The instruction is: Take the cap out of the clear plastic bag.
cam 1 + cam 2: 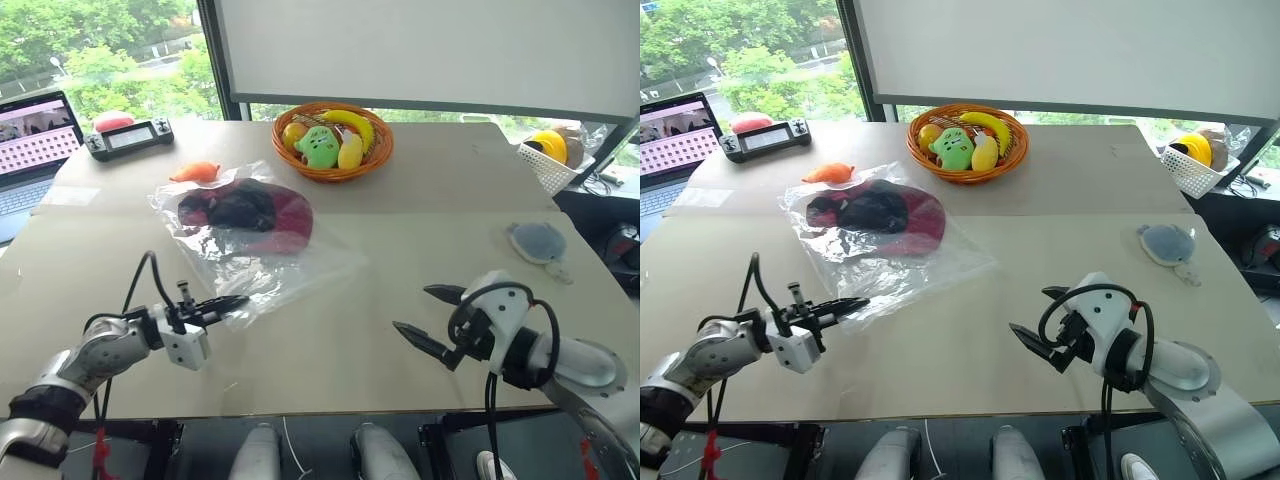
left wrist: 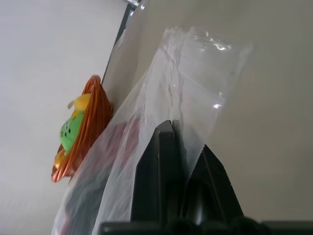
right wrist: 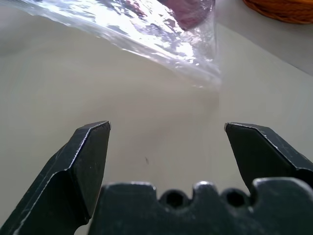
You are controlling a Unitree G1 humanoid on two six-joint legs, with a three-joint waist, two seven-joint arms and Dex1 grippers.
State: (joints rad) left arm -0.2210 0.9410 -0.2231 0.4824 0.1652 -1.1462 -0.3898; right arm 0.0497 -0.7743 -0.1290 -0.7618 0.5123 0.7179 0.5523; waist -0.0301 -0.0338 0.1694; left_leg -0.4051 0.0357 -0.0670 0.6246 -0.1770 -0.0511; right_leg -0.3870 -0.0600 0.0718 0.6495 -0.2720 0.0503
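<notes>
left gripper (image 1: 232,301) pinches near corner of clear plastic bag (image 1: 262,262); right gripper (image 1: 428,316) waits, fingers spread.
one cap (image 1: 250,213) lies inside the one bag, flat on worktop (image 1: 400,220); pinch likely anchors the film so the free gripper can reach for the cap.

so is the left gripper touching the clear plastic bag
Touching: in the left wrist view the left gripper is shut on the clear plastic bag's edge.
</notes>
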